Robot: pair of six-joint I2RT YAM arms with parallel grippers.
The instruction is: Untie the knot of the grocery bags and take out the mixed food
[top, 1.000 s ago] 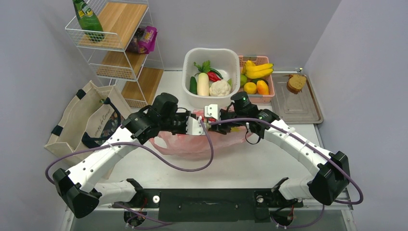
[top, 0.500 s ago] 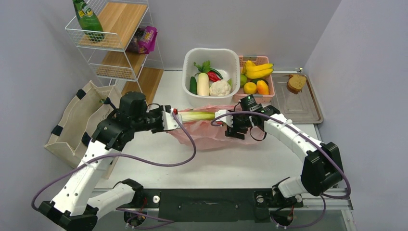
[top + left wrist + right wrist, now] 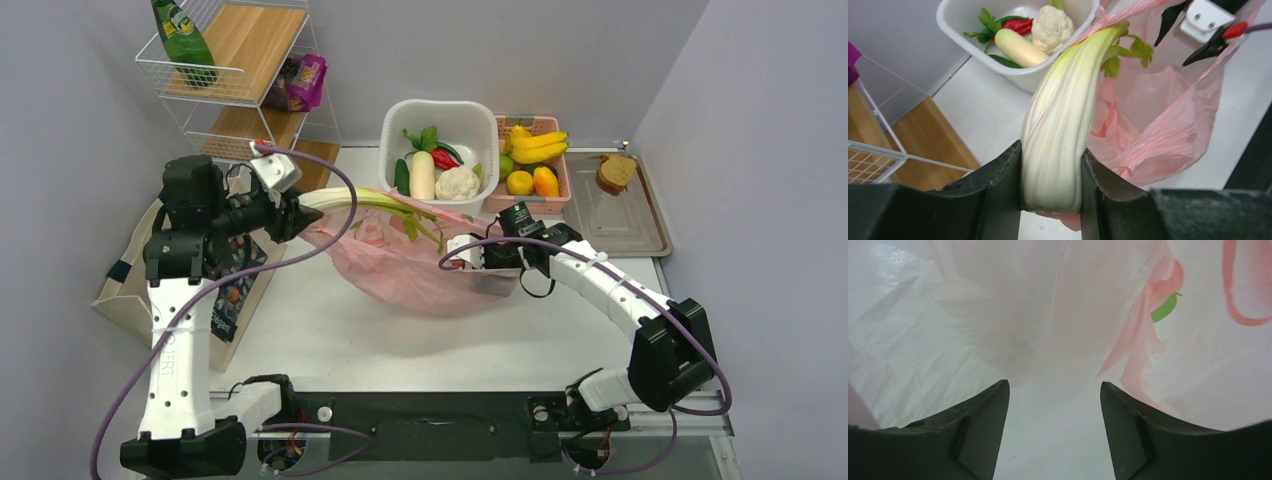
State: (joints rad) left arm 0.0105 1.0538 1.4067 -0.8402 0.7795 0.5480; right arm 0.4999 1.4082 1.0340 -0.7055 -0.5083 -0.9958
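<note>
Moved left: leafy stalk, leaves over pink bag rim.

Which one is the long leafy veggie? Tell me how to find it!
Look just in front of the big white tub, above the crumpled pink bag. The pale-green stalk sticks out sideways from the left gripper. It's the only long, ribbed veggie with frilly leaves, and the only one being held.

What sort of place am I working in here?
Probably a lab bench staged as a kitchen corner: plain grey walls around a table, a wire shelf rack with a green bottle, a white tub of vegetables beside a fruit basket.
</note>
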